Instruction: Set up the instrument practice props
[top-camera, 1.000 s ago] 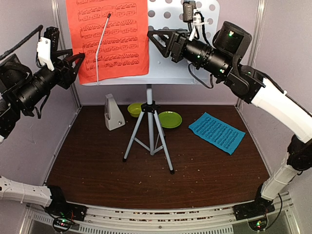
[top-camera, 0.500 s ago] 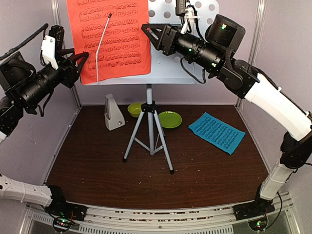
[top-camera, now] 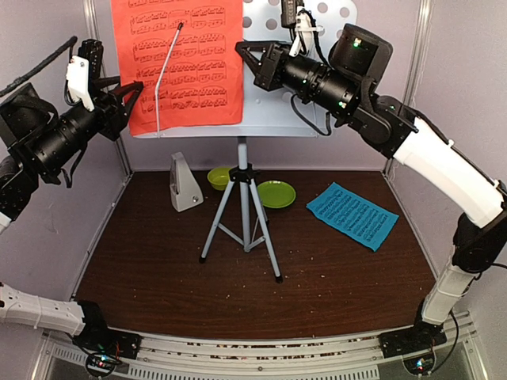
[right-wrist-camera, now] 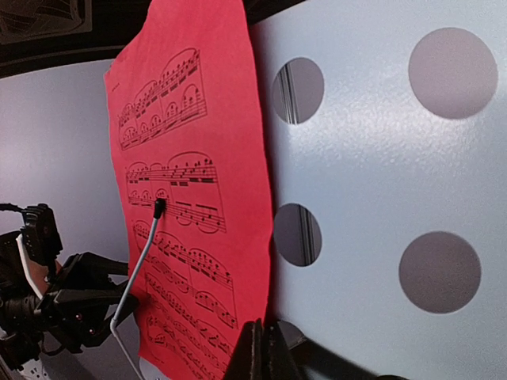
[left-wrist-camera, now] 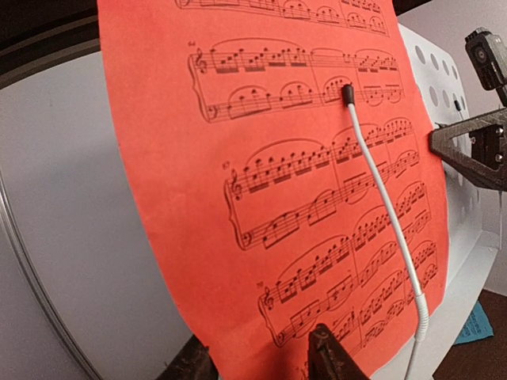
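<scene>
Red sheet [top-camera: 186, 63] up on desk [top-camera: 277, 111] atop tripod [top-camera: 243, 206]. Left gripper [top-camera: 133, 101] part-open, straddling its lower-left edge. Right gripper [top-camera: 242, 49] closed tight at its right edge, pinch unclear. Blue sheet [top-camera: 352, 215] flat on table [top-camera: 158, 261].

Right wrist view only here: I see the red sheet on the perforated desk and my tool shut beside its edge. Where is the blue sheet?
Observer: The blue music sheet lies flat on the table, to the right of the tripod.
Operator: And the metronome?
Observer: The metronome stands upright on the table, left of the tripod and near the lime-green bowl.
Operator: Is the stand properly up?
Observer: The tripod's legs are spread on the table, and the music-stand desk sits on top of its pole.
</scene>
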`<action>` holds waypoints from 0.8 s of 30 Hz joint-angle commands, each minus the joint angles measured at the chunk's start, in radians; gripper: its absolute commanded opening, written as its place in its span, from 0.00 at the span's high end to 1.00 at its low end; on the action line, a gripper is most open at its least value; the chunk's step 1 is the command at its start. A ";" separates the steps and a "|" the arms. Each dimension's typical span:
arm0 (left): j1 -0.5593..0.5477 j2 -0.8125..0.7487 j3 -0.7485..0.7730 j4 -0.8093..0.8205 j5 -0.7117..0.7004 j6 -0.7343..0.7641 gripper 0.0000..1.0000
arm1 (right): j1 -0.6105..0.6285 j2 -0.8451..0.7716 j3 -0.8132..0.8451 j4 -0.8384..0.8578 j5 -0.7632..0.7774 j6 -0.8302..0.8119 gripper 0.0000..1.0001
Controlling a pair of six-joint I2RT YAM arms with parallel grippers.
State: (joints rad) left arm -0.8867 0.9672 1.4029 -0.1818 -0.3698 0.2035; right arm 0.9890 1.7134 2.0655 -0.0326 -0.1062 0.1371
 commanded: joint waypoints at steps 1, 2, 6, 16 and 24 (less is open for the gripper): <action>0.010 0.008 0.027 0.053 0.022 0.013 0.59 | 0.002 -0.033 -0.053 0.016 0.024 0.000 1.00; 0.011 0.009 0.027 0.052 0.024 0.013 0.59 | 0.001 -0.038 -0.063 0.019 0.027 -0.002 1.00; 0.012 0.011 0.025 0.051 0.027 0.015 0.59 | 0.002 -0.062 -0.109 0.032 0.039 -0.005 1.00; 0.014 0.010 0.027 0.049 0.028 0.019 0.49 | 0.002 -0.086 -0.127 0.046 0.048 -0.024 0.83; 0.014 -0.026 0.026 0.033 0.033 0.008 0.27 | 0.001 -0.107 -0.088 0.039 0.066 -0.055 0.66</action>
State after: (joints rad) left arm -0.8776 0.9699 1.4029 -0.1753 -0.3542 0.2150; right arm 0.9966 1.6524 1.9457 -0.0063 -0.0799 0.1032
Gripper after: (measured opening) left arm 0.686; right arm 0.336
